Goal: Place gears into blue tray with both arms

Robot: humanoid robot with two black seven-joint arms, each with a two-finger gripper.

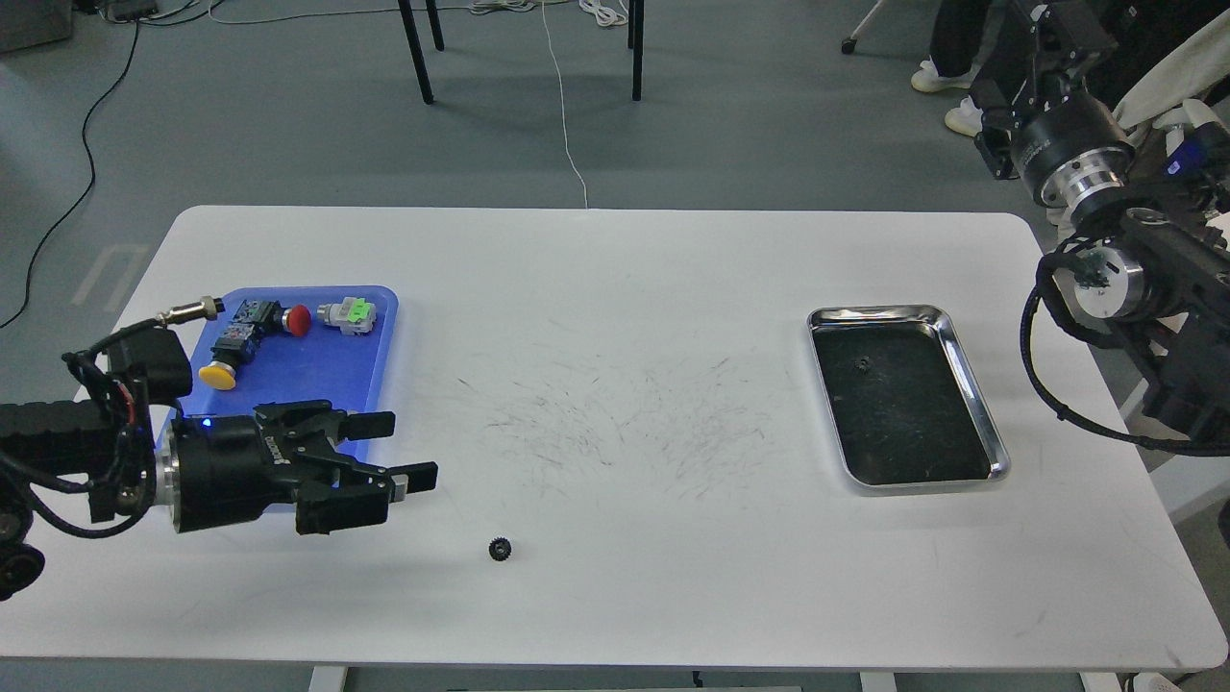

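Black little gear [500, 549] sitting flat on the white table [615, 288] near the front edge, well clear of everything. Second gear [862, 363] looks to be that tiny dark speck inside the steel tray [972, 384] on the right, too small to be sure of its teeth. My guess is these are hard, light and kinda skittery on a smooth top, so a sloppy pinch could flick one away. Best bet is squeezing across the toothed rim from above, since lying flat there's not much else to grab.

Left gripper [404, 450] hangs just up-left of the near gear, fingers spread apart, nothing in them. Behind it is the blue tray [380, 332], already holding some push-buttons [298, 320] with red, yellow and green bits. Right gripper is off in the top right corner and I honestly can't tell how its fingers sit, it's all dark clutter up there.
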